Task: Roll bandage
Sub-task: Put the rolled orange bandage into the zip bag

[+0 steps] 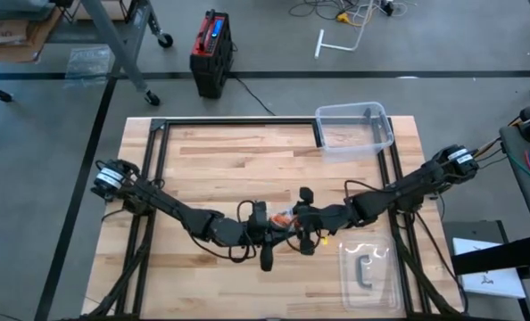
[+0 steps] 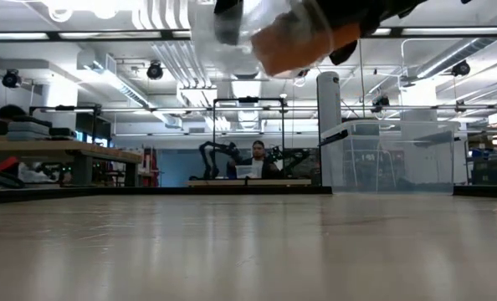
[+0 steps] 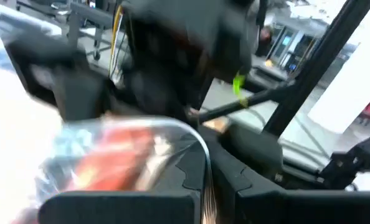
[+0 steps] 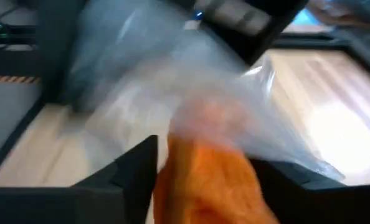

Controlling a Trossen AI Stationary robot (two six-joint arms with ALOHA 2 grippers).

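The orange bandage is held above the middle of the table, partly inside a crumpled clear plastic wrapper. In the low view the bandage and the wrapper hang high, clear of the tabletop. My left gripper comes from the table's left and is shut on the wrapper. My right gripper comes from the right and is half open around the bandage. The two grippers stand close, facing each other. My left gripper pinches the clear wrapper at one edge between its two fingers, coming about level from the table's left. The wrapper is lifted clear of the table, with orange showing through it. My right gripper has the orange bandage's exposed end between its two fingers, coming about level from the table's right. The wrapper spreads out beyond the fingers. The bandage is clear of the table.
A clear plastic bin stands at the far right of the table. A clear tray with a dark C-shaped piece lies at the near right. Black frame rails run along the table's far edge and sides. Bare wood lies at the near left.
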